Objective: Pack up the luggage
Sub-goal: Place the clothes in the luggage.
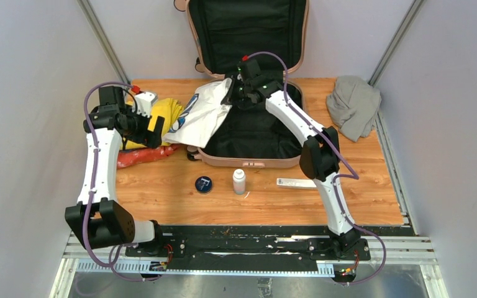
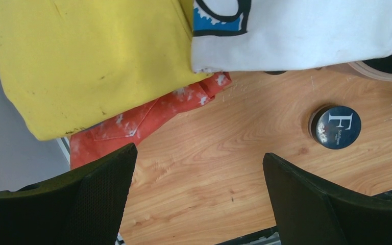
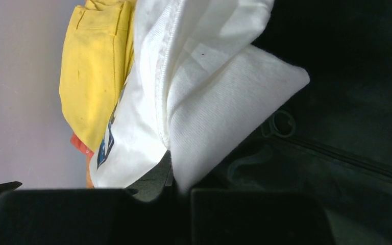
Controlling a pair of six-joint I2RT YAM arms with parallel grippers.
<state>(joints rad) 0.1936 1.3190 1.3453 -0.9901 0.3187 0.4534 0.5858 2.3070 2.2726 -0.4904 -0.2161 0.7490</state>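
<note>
- Pinching the white printed cotton T-shirt (image 1: 202, 115), the right tool (image 1: 233, 87) hangs over the open pale pink hard-shell suitcase (image 1: 248, 162) lying beneath it.
- The left tool (image 2: 199, 168) gapes wide, empty, above the wooden desk (image 2: 224, 148), yellow cloth garment (image 2: 81, 61) just ahead.

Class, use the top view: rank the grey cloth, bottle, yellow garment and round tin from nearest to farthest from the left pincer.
1. Yellow garment: far left, right beside the left pincer.
2. Round tin: near the front, left of centre.
3. Bottle: just right of the tin.
4. Grey cloth: far right side.
</note>
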